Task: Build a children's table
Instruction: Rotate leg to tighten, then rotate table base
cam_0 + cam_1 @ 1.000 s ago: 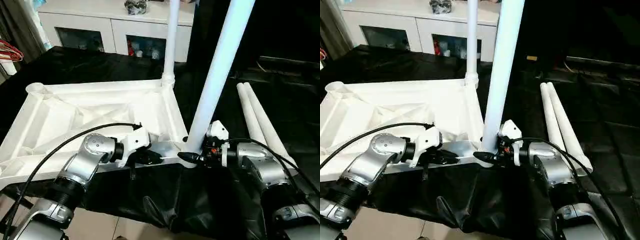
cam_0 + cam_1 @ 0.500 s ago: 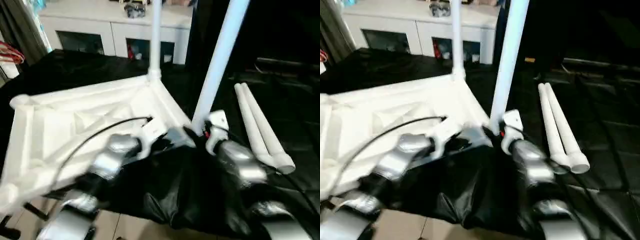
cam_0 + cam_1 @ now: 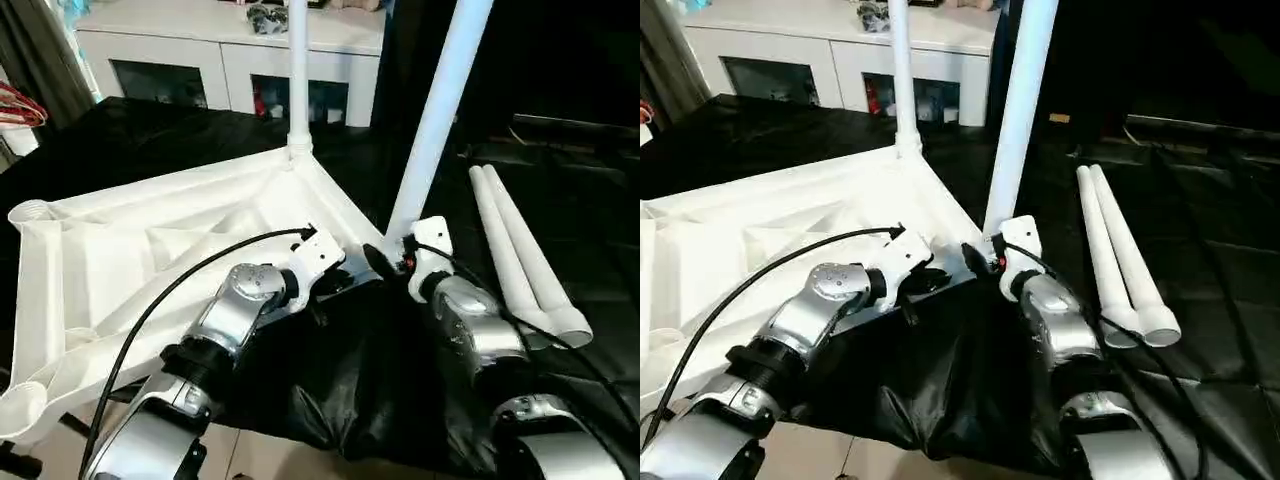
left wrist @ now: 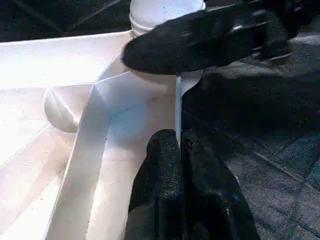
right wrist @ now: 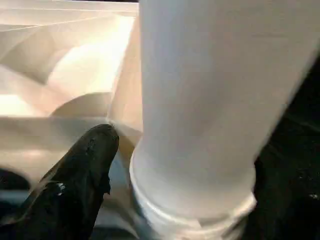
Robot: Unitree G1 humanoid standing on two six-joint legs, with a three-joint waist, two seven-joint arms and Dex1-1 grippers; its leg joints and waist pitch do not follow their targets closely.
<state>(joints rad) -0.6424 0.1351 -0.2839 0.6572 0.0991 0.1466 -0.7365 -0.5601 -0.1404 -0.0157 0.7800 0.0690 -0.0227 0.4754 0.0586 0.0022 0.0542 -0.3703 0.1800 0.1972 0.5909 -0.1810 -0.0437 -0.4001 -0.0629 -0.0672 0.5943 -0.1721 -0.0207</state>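
Two long white tapered tube legs (image 3: 438, 110) (image 3: 297, 75) stand upright in corner sockets of the white plastic ribbed tabletop (image 3: 150, 250), lying underside-up on black cloth (image 3: 340, 390). The left gripper (image 4: 179, 150) pinches the tabletop's thin rim, fully closed. The right gripper (image 3: 385, 262) stands spread around the nearer leg's base.

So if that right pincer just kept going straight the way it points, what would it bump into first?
Most likely the leg standing in the tabletop's near corner socket. The right pincer sits at its base, and the right wrist view has the leg directly ahead, one finger beside it. Whether they already touch is unclear.
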